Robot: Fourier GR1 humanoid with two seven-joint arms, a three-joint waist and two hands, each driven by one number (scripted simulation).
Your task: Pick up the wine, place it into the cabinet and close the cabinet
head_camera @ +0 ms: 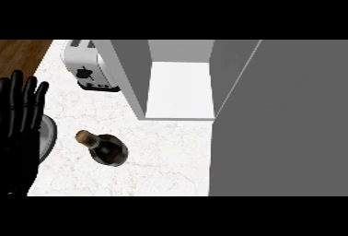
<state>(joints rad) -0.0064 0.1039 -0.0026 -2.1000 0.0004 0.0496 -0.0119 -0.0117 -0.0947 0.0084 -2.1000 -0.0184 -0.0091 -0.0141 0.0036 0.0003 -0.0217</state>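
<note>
Left hand rests at the view's left edge, fingers straight, grasping nothing. Wine bottle stands on the counter; the cabinet behind it is open.

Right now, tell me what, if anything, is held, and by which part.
Nothing is held. The left hand rests open at the view's left edge, apart from the wine bottle on the counter. No right hand shows.
</note>
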